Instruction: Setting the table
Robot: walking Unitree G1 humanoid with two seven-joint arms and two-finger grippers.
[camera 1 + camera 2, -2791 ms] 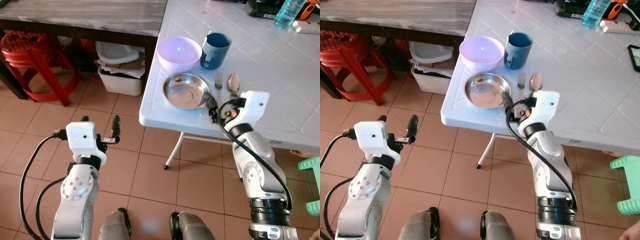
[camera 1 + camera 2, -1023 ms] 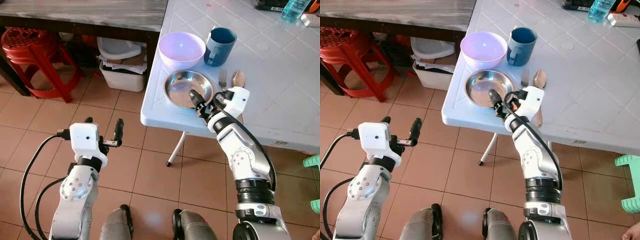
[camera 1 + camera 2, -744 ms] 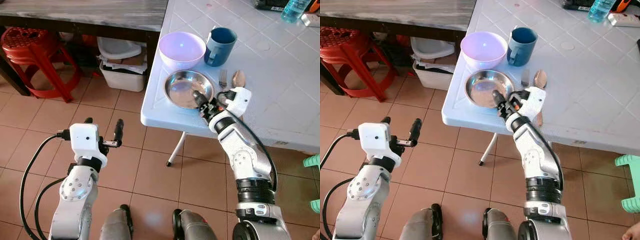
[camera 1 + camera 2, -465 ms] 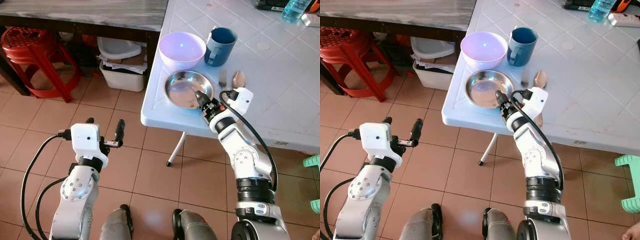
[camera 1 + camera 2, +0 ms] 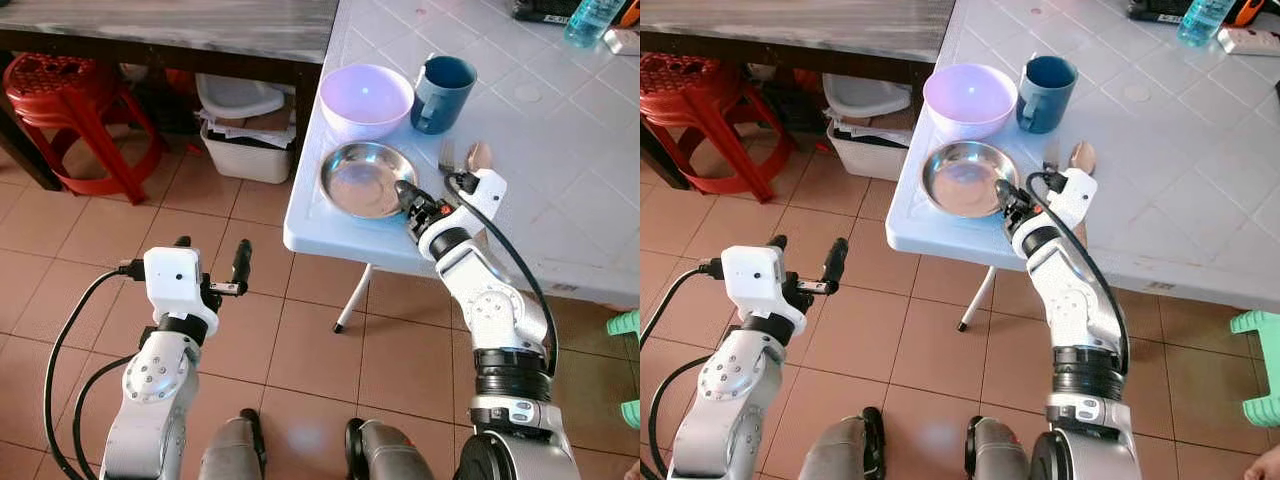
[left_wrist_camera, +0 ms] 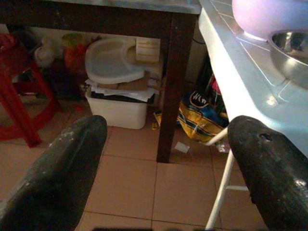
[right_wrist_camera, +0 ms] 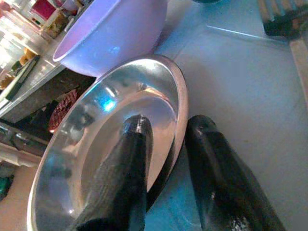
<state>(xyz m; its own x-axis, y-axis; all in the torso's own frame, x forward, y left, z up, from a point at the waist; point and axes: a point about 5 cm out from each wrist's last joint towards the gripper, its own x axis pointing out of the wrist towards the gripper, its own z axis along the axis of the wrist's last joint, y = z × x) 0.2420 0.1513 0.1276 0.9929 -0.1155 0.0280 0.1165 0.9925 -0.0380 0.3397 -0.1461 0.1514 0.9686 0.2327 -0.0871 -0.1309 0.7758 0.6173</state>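
Note:
A round steel plate (image 5: 360, 180) lies near the front left corner of the white table (image 5: 560, 200). Behind it stand a lilac bowl (image 5: 366, 98) and a blue mug (image 5: 442, 80). A fork (image 5: 446, 153) and a spoon (image 5: 479, 155) lie to the plate's right. My right gripper (image 5: 404, 194) is at the plate's right rim. In the right wrist view one finger (image 7: 127, 168) rests inside the plate (image 7: 91, 144) and the other outside it, not yet shut on the rim. My left gripper (image 5: 212, 256) hangs open over the floor, holding nothing.
A dark wooden table (image 5: 170, 30) stands to the left, with a red stool (image 5: 60, 100) and a white bin (image 5: 245, 150) beneath it. A water bottle (image 5: 590, 15) is at the far back of the white table. A green stool (image 5: 625, 330) stands at the right.
My right gripper drew back from the plate's middle to its right rim. The plate shifted slightly left. The left arm has not moved.

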